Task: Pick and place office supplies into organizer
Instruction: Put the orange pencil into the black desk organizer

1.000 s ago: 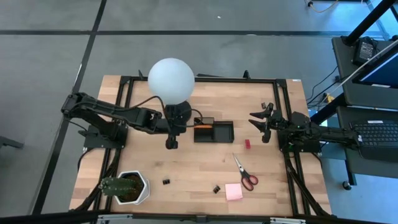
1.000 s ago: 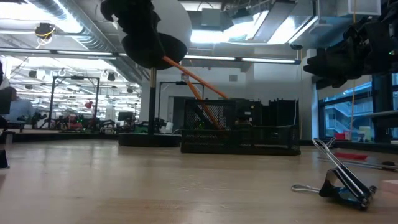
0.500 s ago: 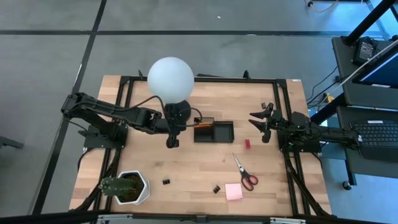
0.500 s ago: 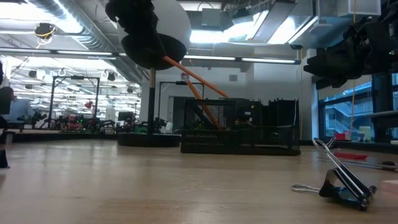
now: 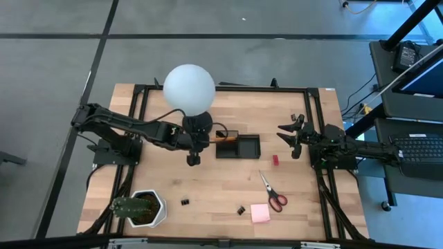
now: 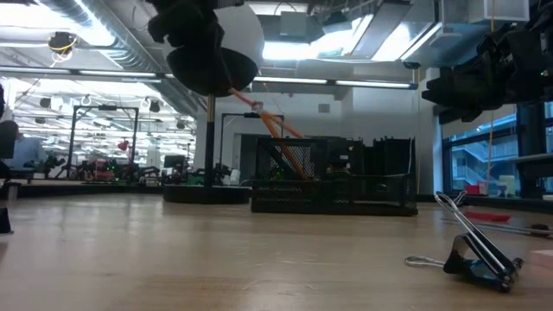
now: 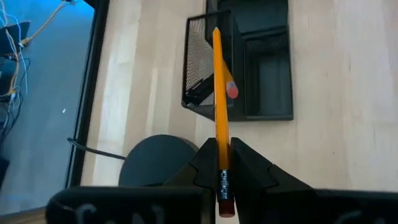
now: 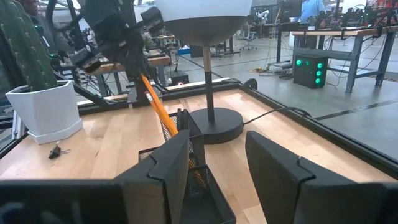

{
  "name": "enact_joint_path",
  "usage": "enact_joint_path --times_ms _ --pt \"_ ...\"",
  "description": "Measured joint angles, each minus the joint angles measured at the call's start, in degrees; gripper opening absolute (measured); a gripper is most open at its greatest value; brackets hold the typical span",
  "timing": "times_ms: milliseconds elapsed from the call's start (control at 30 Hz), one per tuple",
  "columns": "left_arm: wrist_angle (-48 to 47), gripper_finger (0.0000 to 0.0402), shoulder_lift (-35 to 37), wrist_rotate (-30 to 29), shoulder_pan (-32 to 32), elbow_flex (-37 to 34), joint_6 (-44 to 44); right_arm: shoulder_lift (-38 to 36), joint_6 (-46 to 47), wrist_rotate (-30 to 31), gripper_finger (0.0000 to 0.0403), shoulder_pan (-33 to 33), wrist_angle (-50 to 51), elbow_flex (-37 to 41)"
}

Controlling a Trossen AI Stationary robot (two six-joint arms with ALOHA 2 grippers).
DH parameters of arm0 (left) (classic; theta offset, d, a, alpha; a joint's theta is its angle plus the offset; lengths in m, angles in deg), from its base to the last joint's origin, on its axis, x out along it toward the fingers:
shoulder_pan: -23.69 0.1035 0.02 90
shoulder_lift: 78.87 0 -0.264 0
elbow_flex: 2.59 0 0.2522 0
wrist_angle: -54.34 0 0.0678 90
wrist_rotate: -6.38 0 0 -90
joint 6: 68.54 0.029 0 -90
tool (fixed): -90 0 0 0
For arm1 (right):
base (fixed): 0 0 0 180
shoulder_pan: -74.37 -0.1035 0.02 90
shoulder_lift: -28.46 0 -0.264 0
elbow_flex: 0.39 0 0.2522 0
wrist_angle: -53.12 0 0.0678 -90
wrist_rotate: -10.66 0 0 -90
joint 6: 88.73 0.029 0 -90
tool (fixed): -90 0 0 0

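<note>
My left gripper (image 7: 224, 163) is shut on an orange pencil (image 7: 219, 93) beside the lamp's round base (image 5: 197, 124). The pencil slants down toward the black organizer (image 5: 239, 146), its point at the rim of the tall mesh cup (image 7: 202, 68). That cup holds another pencil (image 7: 230, 89). My right gripper (image 5: 291, 138) hangs open above the table's right side, holding nothing. On the wood lie the red-handled scissors (image 5: 273, 194), a pink sticky-note pad (image 5: 260, 213), a small red block (image 5: 275, 160) and binder clips (image 5: 185, 202) (image 5: 241, 209). My left gripper pinches the pencil between its two fingers (image 7: 208, 163) just ahead of the metal ferrule at the eraser end (image 7: 222, 182). The fingers come slanting down from the table's left and lie along the pencil. The pencil is lifted clear of the table, its point lowest.
The white globe lamp (image 5: 189, 88) stands over my left gripper, and its cable runs to the far edge. A plant in a white pot (image 5: 140, 207) sits at the near left. One binder clip (image 6: 471, 255) lies close to the low camera.
The pencil in my left gripper has tipped a little steeper, its point sinking toward the mesh cup. The gripper itself has hardly shifted.
</note>
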Motion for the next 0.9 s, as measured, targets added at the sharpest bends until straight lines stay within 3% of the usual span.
enact_joint_path --times_ms 267,633,900 --pt "-0.02 0.0022 -3.58 -3.22 -0.28 -0.02 4.98 -0.02 0.00 0.01 0.0162 0.01 -0.01 0.02" --pt "4.33 0.0022 -5.79 -8.37 -2.01 0.02 21.25 0.00 -0.70 0.01 0.0162 0.02 0.01 0.00" --pt "4.91 0.0022 -8.23 -12.41 -1.97 0.02 27.21 0.00 -1.05 0.01 0.0162 0.02 0.01 0.02"
